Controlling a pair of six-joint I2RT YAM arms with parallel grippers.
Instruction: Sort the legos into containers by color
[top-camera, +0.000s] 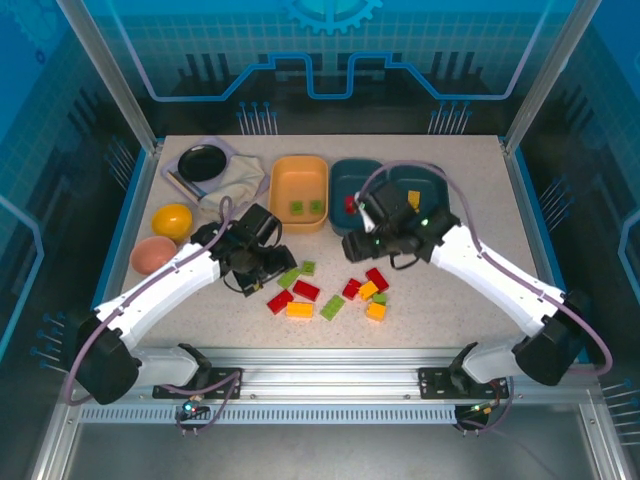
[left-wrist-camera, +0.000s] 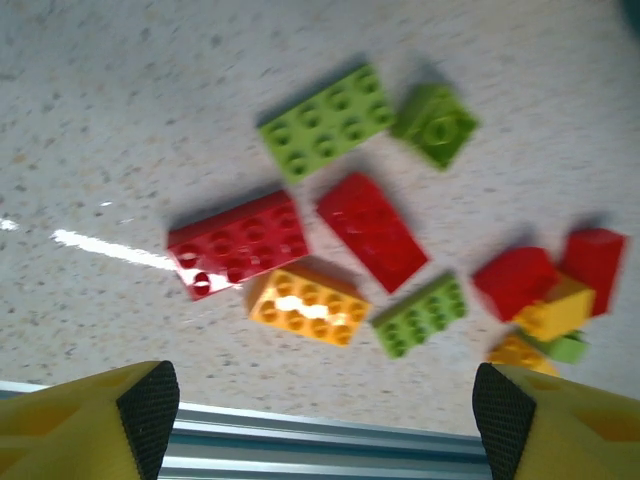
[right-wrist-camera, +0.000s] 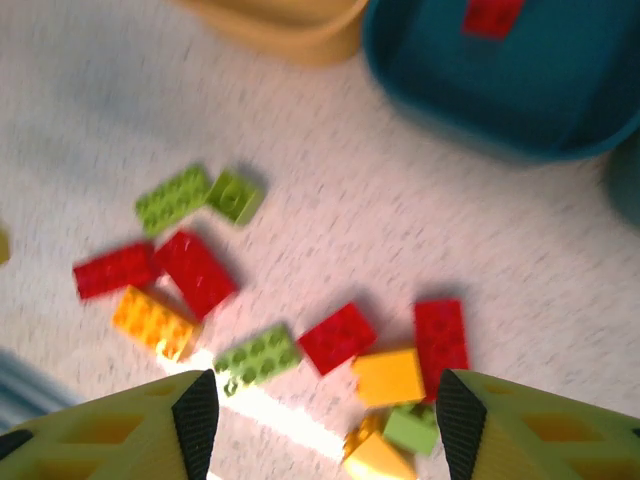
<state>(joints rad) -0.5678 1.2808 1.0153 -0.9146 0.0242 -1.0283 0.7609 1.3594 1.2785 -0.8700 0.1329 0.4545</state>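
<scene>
Loose legos in green, red and yellow-orange lie scattered mid-table (top-camera: 330, 290). The yellow-orange container (top-camera: 300, 178) holds two green bricks. One teal container (top-camera: 345, 180) holds a red brick (top-camera: 350, 204); the other teal container (top-camera: 400, 182) holds a yellow brick (top-camera: 413, 198). My left gripper (top-camera: 262, 264) hangs open left of the pile, nothing between its pads. In the left wrist view the left gripper (left-wrist-camera: 325, 410) frames an orange brick (left-wrist-camera: 308, 305) and a red brick (left-wrist-camera: 238, 243). My right gripper (right-wrist-camera: 325, 425) is open above the pile, near a teal container (right-wrist-camera: 450, 110).
At the far left stand a black dish (top-camera: 202, 160), a white cloth (top-camera: 238, 180), a yellow bowl (top-camera: 172, 218) and a pink bowl (top-camera: 152, 254). A metal rail (top-camera: 330, 360) runs along the table's near edge.
</scene>
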